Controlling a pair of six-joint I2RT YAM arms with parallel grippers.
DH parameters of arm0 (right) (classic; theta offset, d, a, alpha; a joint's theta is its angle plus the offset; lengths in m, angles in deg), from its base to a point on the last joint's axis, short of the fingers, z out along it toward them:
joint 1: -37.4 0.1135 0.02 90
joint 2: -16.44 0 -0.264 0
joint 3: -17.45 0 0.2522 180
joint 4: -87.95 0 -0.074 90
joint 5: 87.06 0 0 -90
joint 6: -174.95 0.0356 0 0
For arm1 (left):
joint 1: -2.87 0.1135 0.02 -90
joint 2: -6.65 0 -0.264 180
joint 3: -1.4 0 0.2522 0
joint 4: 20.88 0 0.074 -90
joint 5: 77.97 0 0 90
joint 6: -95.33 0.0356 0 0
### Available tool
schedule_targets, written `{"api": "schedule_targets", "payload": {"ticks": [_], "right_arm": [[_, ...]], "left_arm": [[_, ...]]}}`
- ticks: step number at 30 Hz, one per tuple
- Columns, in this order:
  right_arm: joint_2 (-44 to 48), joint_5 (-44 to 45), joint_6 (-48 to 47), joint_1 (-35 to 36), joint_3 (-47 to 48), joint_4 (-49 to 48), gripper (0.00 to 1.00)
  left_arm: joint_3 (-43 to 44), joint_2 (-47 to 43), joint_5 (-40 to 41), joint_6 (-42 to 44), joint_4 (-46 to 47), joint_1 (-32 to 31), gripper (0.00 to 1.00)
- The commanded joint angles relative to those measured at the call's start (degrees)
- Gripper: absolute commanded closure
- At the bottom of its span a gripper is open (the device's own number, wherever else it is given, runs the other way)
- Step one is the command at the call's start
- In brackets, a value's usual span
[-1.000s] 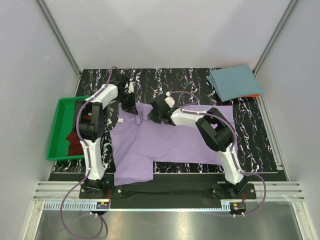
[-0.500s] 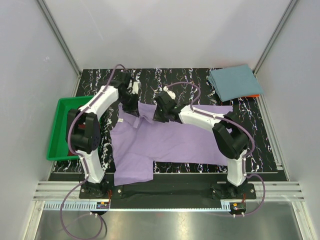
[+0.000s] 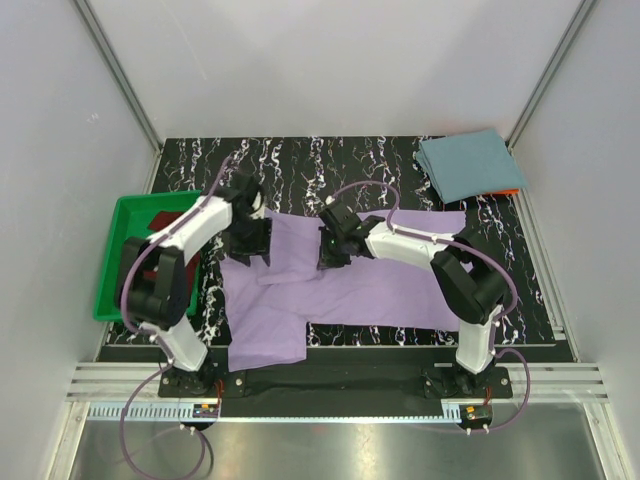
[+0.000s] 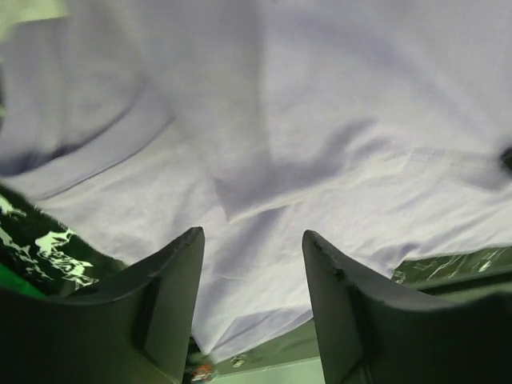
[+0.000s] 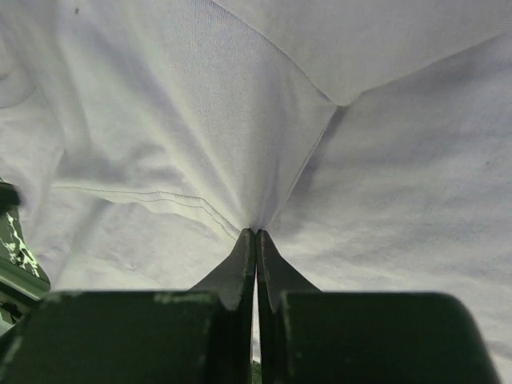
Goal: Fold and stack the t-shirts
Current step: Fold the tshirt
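The lavender t-shirt lies spread on the black marbled table, its far left edge folded over toward the front. My left gripper hovers just over that folded part, open, with only cloth below its jaws. My right gripper is shut on a pinch of the lavender cloth, which fans out from the closed tips. The teal-blue t-shirt lies folded at the back right. The maroon t-shirt shows partly in the green tray.
The green tray sits at the table's left edge, close to my left arm. An orange edge peeks out under the teal shirt. Grey walls and metal rails enclose the table.
Both grippers carried the shirt's far edge toward the front, folding it over. The left gripper then opened and let go of the cloth; the right stays shut on it.
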Motion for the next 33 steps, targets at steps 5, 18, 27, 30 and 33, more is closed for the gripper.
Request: {"api": "schedule_targets", "payload": {"ticks": [5, 18, 27, 30, 33], "right_arm": [[2.21, -4.05, -0.64, 0.11, -0.88, -3.92, 1.00], [0.62, -3.88, 0.50, 0.11, -1.32, -4.63, 1.00], [-0.52, -3.96, 1.29, 0.11, -0.88, -4.89, 1.00], [-0.52, -3.61, 1.21, 0.11, -0.79, -4.63, 1.00], [-0.34, -3.61, 1.21, 0.11, -0.53, -4.36, 1.00]], "left_arm": [[-11.81, -10.21, -1.40, -13.94, 17.24, 4.14, 0.44], [-18.08, -6.08, -0.71, -16.59, 26.48, 4.05, 0.59], [-17.03, -4.14, -0.62, -16.06, 25.08, 4.14, 0.90], [-16.94, -4.41, -0.10, -16.24, 24.20, 4.14, 1.00], [-16.59, -5.98, 2.53, -16.85, 22.27, 4.14, 1.00]]}}
